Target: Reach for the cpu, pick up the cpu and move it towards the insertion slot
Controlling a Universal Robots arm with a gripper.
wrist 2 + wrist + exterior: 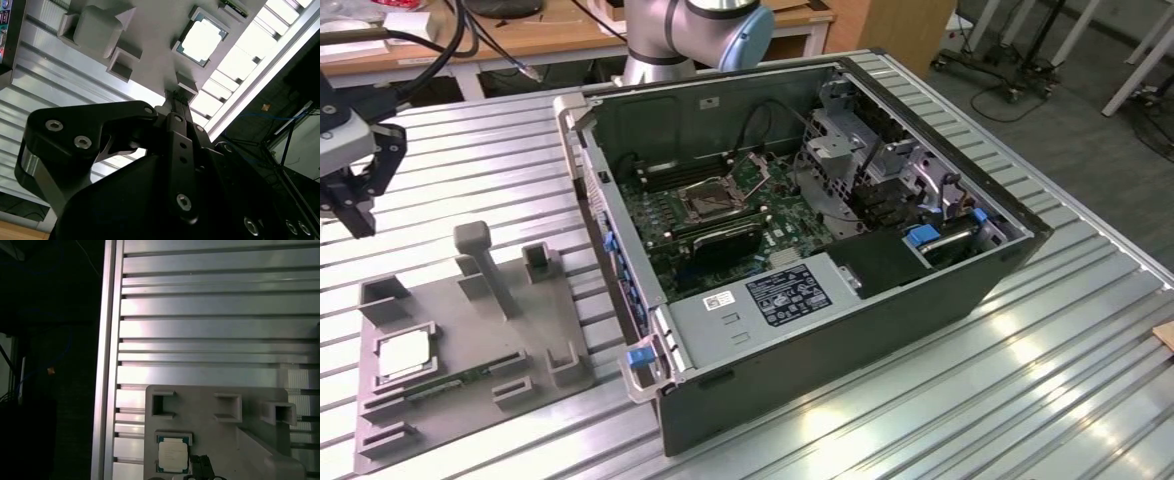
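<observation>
- Above the grey tray the air is open. The gripper hangs off the tray's far end, over the slatted table.
- The cpu lies flat in a pocket on the tray, uncovered from above, with low pocket walls against its edges.
- A tall post and shorter blocks stand up from the tray, between the cpu and the computer case.
- The case sits just beside the tray, on the exterior view's right, and its near wall rises higher than the tray.
- The case is open on top. The insertion slot lies low inside, with a metal drive cage and cables on its side away from the tray.
</observation>
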